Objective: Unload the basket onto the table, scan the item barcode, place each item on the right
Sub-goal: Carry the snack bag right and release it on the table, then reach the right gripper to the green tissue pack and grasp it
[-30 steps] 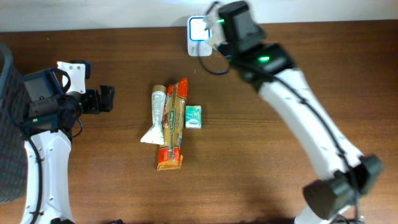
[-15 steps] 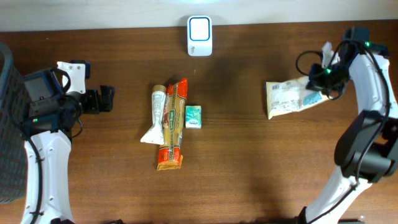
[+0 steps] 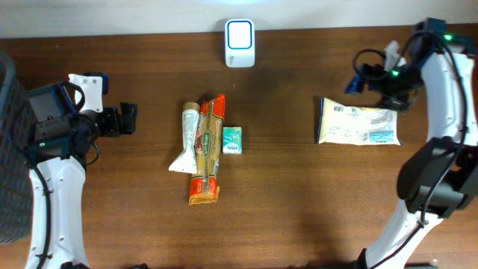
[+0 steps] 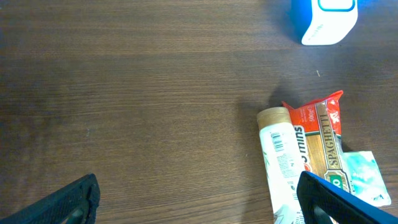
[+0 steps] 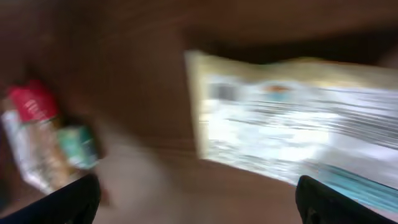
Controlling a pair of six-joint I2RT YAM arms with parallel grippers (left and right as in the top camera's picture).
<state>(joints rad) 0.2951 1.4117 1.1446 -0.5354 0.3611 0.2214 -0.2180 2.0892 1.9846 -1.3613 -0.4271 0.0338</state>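
Pouch (image 3: 358,125) lay flat on the table (image 3: 299,194), right side, long edge running left-right, well apart from the scanner (image 3: 240,43). It was a flat, pale cream pack with a lighter printed panel and teal-blue patches toward its right end. It carried rows of small dark print, too small to read from overhead. The right wrist view was motion-blurred, so there it showed only as a cream sheet with grey lines and a teal strip, nothing legible.

Right hand (image 3: 373,86) sat just beside the pouch's upper right edge. Its fingers were spread wide in its own camera with nothing between them, so it was released and holding nothing. Left hand (image 3: 125,119) was at the left of the table, also spread wide and empty, well apart from every item.

Scanner was a white upright box with a pale blue-white face, at the table's far edge, centre.

Mid-table cluster:
- The tube (image 3: 188,138) was white with green print and a tan cap. Letters like "mins" and a small barcode showed in the left wrist view.
- The spaghetti pack (image 4: 326,146) was orange-red, read "SPAGHETTI", and lay touching the tube's right side.
- The small packet (image 3: 232,140) was teal and white, just right of the spaghetti pack, with unreadable print.

A dark basket (image 3: 11,149) stood at the left edge.
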